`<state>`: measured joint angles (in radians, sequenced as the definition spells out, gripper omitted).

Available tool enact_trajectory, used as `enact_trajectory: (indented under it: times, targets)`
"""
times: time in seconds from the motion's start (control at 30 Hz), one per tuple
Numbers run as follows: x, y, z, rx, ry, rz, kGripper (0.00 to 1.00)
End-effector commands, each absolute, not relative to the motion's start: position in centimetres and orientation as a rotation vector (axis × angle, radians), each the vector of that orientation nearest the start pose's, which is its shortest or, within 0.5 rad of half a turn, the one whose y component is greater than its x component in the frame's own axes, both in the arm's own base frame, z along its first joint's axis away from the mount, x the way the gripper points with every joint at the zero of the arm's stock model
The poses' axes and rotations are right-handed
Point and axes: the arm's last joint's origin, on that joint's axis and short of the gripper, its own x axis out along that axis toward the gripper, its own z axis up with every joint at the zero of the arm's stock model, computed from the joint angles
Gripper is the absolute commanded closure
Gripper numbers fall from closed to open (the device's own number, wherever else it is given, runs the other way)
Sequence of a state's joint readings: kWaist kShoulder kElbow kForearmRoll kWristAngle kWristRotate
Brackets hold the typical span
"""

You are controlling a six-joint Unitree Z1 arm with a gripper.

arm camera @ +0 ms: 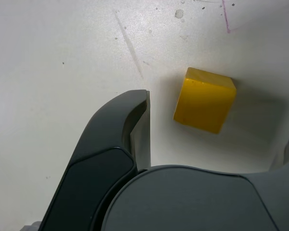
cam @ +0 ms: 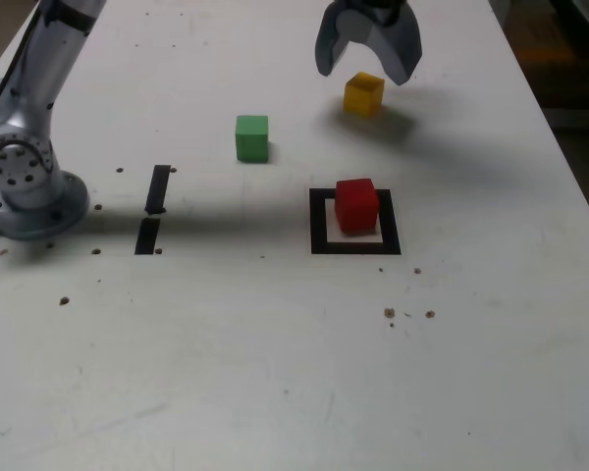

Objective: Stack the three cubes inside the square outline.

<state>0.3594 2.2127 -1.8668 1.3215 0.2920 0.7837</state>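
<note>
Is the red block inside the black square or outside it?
Inside. The small red cube sits on the white middle of the black tape square outline, whose tape shows on all sides of it.

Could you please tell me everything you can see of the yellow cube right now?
The yellow cube is a small solid block, plain yellow with a smooth, slightly glossy look and softly rounded edges. It sits flat on the white table, turned at a slight angle, on the far side of the table from the square outline in the exterior view. The open claw hangs above it with its fingers either side; nothing but the table touches it.
</note>
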Motion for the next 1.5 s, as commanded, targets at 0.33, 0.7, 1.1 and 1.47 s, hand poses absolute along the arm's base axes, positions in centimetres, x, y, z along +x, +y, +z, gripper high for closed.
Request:
enact_trajectory:
  times: [0.33, 0.7, 1.1, 1.47]
  targets:
    - [39.3, 16.9, 21.6, 0.495, 1.772, -0.196, 0.48]
    - [39.4, 16.9, 21.4, 0.473, 1.753, -0.207, 0.82]
    - [36.0, 13.4, 28.6, 0.375, 1.783, -0.099, 0.84]
    - [34.0, 2.3, 31.0, 0.007, 1.811, 0.001, 0.84]
